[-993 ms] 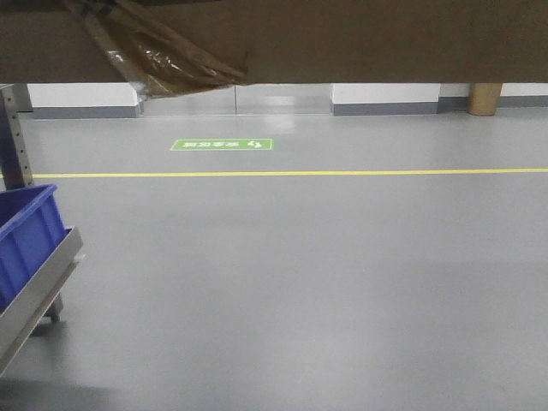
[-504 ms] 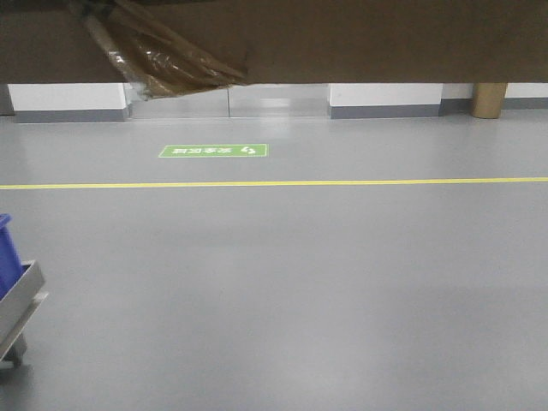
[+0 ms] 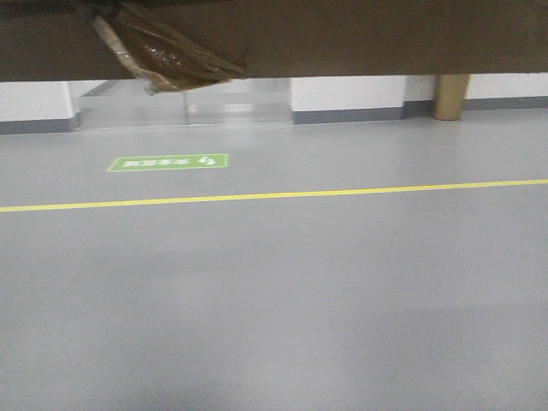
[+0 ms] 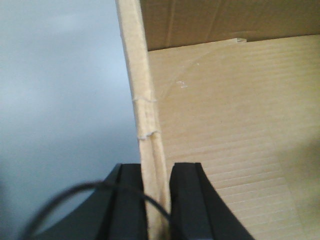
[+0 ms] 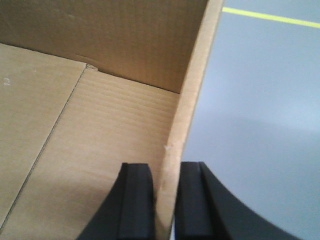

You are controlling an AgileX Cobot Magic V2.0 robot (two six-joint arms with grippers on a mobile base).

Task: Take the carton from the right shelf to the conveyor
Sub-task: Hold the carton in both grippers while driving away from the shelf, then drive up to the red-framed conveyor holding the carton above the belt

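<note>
Left gripper (image 4: 156, 192) clamped across the carton (image 4: 225, 140) left wall; right gripper (image 5: 166, 192) clamped across its right wall. Carton held between both: open-topped, plain brown corrugated board, ribbed inside, crumpled glossy tape (image 3: 163, 51) on its front.

Tan ribbed carton (image 5: 100, 120); grey floor (image 3: 274, 300); yellow line (image 3: 274, 195); green sign (image 3: 168, 162)

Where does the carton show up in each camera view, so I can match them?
Front view: the carton is the dark band along the top.
Left wrist: its wall runs up the middle from between the pincers, interior on the right.
Right wrist: its wall rises from between the pincers, interior on the left.
Shared landmark: the yellow line, also top right of the right wrist view.
</note>
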